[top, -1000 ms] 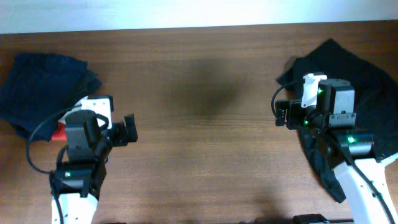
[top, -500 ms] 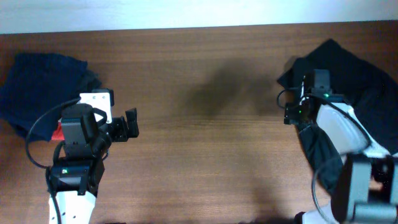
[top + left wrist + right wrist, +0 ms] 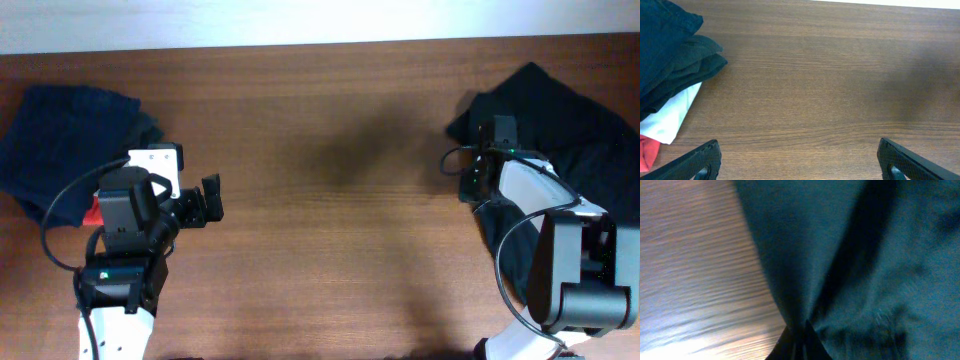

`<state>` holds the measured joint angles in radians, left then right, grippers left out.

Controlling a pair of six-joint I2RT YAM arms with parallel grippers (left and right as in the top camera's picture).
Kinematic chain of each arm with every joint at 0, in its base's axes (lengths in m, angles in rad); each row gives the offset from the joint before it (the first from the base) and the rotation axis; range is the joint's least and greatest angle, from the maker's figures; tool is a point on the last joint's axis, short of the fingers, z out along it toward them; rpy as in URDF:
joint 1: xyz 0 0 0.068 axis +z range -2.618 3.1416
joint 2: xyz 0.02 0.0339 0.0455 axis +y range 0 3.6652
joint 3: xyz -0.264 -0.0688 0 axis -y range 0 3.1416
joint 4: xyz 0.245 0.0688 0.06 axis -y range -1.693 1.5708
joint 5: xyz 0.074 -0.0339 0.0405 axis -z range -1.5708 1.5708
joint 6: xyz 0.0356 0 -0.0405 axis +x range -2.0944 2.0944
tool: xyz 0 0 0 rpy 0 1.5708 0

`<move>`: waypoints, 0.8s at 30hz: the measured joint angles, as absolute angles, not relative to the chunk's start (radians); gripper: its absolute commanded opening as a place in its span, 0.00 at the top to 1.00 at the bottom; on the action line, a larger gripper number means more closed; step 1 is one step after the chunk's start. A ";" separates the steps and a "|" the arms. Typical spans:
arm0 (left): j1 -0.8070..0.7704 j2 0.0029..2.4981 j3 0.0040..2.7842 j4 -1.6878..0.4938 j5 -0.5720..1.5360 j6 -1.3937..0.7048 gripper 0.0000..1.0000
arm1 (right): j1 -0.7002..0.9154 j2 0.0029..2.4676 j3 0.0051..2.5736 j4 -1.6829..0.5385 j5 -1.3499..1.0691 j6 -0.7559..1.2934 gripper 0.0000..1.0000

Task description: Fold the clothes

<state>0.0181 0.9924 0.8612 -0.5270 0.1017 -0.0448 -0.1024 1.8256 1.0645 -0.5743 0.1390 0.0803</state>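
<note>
1. The black garment (image 3: 560, 110) lies bunched along the tabletop's (image 3: 330, 250) right edge; bare wood stretches wide across the middle.
2. The right jaws pinch shut on the garment's left edge; the left jaws gape over open wood near the navy pile (image 3: 60, 140).
3. Since a second ago, the right arm (image 3: 530, 185) has dropped its wrist to the cloth.

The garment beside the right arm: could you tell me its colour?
The garment is plain black; clearest overhead.
</note>
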 measured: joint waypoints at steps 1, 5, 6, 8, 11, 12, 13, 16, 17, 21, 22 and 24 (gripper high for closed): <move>0.018 0.992 0.861 -0.527 0.102 -0.045 0.01 | -0.102 1.826 1.065 -0.579 0.056 0.069 0.96; 0.018 0.993 0.861 -0.511 0.102 -0.045 0.01 | -0.058 1.826 1.129 -0.580 -0.252 0.056 0.96; 0.018 0.995 0.861 -0.498 0.102 -0.045 0.01 | -0.031 1.826 1.161 -0.573 -0.303 0.064 0.96; 0.018 1.007 0.861 -0.474 0.102 -0.045 0.01 | 0.053 1.826 1.247 -0.512 -0.385 0.099 0.96; 0.018 1.036 0.861 -0.431 0.102 -0.045 0.01 | 0.165 1.825 1.325 -0.331 -0.428 0.159 0.73; 0.018 1.047 0.862 -0.413 0.102 -0.045 0.01 | 0.208 1.825 1.344 -0.260 -0.429 0.185 0.36; 0.018 1.058 0.862 -0.397 0.102 -0.045 0.01 | 0.244 1.824 1.356 -0.206 -0.426 0.214 0.12; 0.018 1.091 0.862 -0.352 0.120 -0.045 0.01 | 0.312 1.820 1.367 -0.190 -0.409 0.248 0.01; 0.018 1.094 0.862 -0.351 0.123 -0.045 0.01 | 0.318 1.819 1.368 -0.214 -0.403 0.247 0.01; 0.018 1.159 0.862 -0.345 0.201 -0.046 0.01 | 0.278 1.815 1.368 -0.434 -0.337 0.228 0.01; 0.018 1.181 0.862 -0.345 0.227 -0.046 0.01 | 0.254 1.814 1.369 -0.492 -0.306 0.228 0.01; 0.018 1.219 0.862 -0.344 0.262 -0.054 0.01 | 0.190 1.808 1.369 -0.607 -0.226 0.228 0.01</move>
